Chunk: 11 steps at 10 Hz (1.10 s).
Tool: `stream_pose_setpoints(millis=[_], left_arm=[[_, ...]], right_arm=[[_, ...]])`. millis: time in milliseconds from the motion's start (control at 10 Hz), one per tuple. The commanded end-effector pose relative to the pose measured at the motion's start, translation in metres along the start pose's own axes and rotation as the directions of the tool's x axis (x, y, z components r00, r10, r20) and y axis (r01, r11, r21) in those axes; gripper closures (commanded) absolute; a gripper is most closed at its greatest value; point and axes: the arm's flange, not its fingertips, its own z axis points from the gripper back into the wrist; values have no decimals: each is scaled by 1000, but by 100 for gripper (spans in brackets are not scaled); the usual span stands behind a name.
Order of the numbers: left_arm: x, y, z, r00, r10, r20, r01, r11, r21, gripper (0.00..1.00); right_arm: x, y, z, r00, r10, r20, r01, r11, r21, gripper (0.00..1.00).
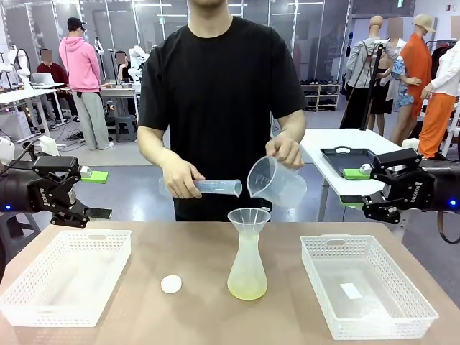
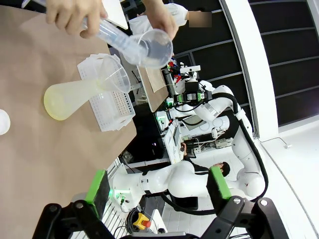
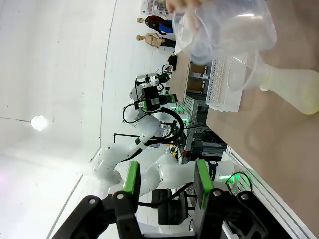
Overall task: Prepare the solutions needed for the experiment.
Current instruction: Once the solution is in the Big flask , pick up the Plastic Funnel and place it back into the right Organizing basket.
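A frosted conical flask (image 1: pixel 248 269) stands at the table's middle with a clear funnel (image 1: pixel 249 215) in its neck. A little pale yellow-green solution (image 1: pixel 247 289) lies in its bottom, also seen in the left wrist view as solution (image 2: pixel 56 105) and in the right wrist view as solution (image 3: pixel 305 101). Above the funnel the person holds a graduated cylinder (image 1: pixel 218 187) level, its mouth at the rim of a tilted clear beaker (image 1: pixel 277 181). My left gripper (image 1: pixel 100 195) hovers open at the left and my right gripper (image 1: pixel 353 187) hovers open at the right. Both are empty and well clear of the flask.
A white basket (image 1: pixel 43 305) sits at the table's left and another white basket (image 1: pixel 417 313) at the right. A small white disc (image 1: pixel 171 284) lies left of the flask. A black tray (image 1: pixel 327 159) rests on a white table behind the right gripper.
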Motion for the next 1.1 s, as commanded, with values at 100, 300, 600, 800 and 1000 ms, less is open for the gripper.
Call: stream_pose_setpoints(millis=[100, 300, 600, 800, 1000], left_arm=[[1, -3, -3, 1000, 12, 12, -12, 1000, -27, 0], [1, -3, -3, 1000, 12, 12, -12, 1000, -27, 0], [1, -3, -3, 1000, 12, 12, -12, 1000, -27, 0], [1, -3, -3, 1000, 12, 12, -12, 1000, -27, 0], [1, -3, -3, 1000, 12, 12, -12, 1000, -27, 0]], right_arm=[[2, 0, -1, 1000, 8, 4, -8, 1000, 17, 44], [2, 0, -1, 1000, 8, 4, -8, 1000, 17, 44], [2, 0, -1, 1000, 8, 4, -8, 1000, 17, 44], [2, 0, -1, 1000, 8, 4, -8, 1000, 17, 44], [2, 0, -1, 1000, 8, 4, -8, 1000, 17, 44]])
